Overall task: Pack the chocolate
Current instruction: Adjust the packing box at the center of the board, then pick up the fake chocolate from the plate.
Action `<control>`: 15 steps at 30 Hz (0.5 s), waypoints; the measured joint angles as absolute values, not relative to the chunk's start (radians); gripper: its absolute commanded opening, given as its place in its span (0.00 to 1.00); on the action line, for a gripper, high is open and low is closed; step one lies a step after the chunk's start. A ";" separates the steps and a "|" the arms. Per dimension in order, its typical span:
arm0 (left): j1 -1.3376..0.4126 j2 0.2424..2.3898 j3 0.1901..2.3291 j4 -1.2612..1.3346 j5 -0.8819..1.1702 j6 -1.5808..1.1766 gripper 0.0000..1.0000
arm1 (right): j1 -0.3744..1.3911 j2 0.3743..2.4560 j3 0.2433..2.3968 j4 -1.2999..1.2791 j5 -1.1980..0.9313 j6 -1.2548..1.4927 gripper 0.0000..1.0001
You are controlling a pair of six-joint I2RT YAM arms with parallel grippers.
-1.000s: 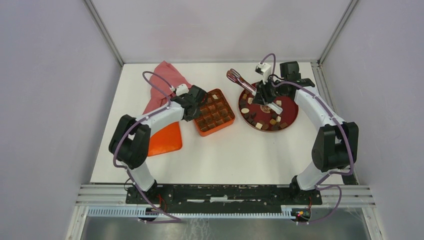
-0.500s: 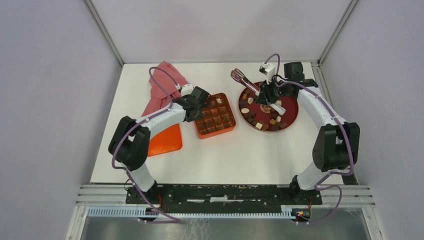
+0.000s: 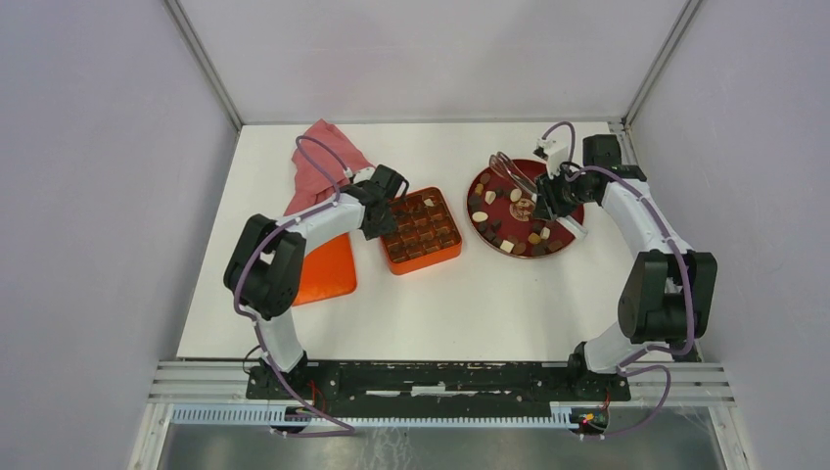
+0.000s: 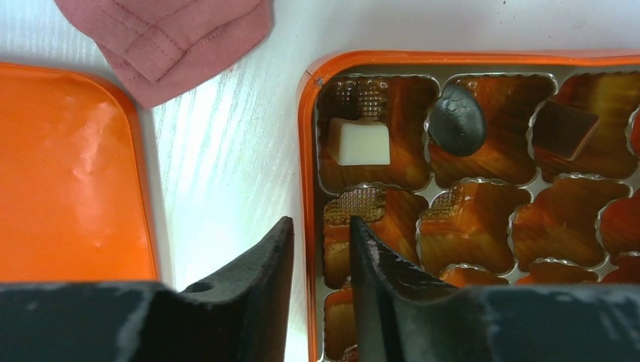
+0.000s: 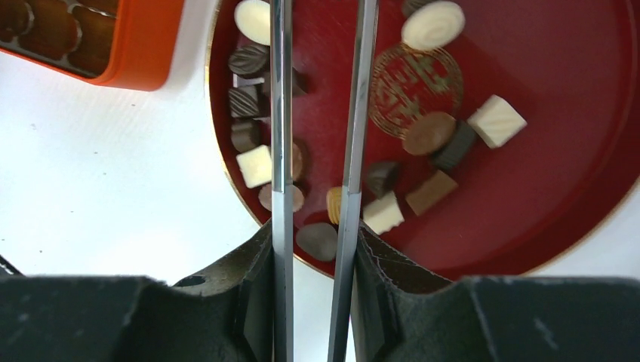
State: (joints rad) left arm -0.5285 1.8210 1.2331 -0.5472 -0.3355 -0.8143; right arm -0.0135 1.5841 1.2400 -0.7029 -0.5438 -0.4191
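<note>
Nearest on the white surface (image 3: pixel 489 304), one orange lid (image 3: pixel 328 274) lying flat, and just beyond it one orange box (image 4: pixel 453 59), one wall between the parted fingers of the left hand (image 4: pixel 321 226), with three pieces showing in cells along an edge: one white block (image 4: pixel 360 142), one dark oval (image 4: pixel 456 119), one brown square (image 4: pixel 562 128). To the right, the rest of the chocolate (image 5: pixel 426 134), about eighteen pieces, loose on one dark red plate (image 5: pixel 573 188), under one pair of metal tongs (image 5: pixel 281 113) gripped tight in the right hand (image 5: pixel 313 232). Farthest back, one pink cloth (image 3: pixel 318 157), crumpled.

Orange box (image 4: pixel 306 151) gets chopped off right and bottom in the left wrist view. Tongs (image 5: pixel 281 113) tips run off the right wrist view's top. From overhead, the chocolate (image 3: pixel 489 197) is just specks.
</note>
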 measured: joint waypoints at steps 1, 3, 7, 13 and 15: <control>-0.527 1.821 1.234 -0.548 -0.334 -0.813 0.48 | -0.025 1.578 1.240 -0.707 -0.536 -0.422 0.38; -0.525 1.821 1.234 -0.548 -0.329 -0.810 0.54 | -0.043 1.570 1.240 -0.715 -0.520 -0.427 0.38; -0.522 1.809 1.234 -0.552 -0.311 -0.805 0.57 | -0.068 1.557 1.234 -0.721 -0.492 -0.436 0.39; -0.521 1.676 1.231 -0.548 -0.228 -0.752 0.69 | -0.087 1.552 1.184 -0.731 -0.448 -0.454 0.39; -0.521 1.601 1.217 -0.513 -0.190 -0.727 0.74 | -0.098 1.552 1.172 -0.736 -0.439 -0.458 0.39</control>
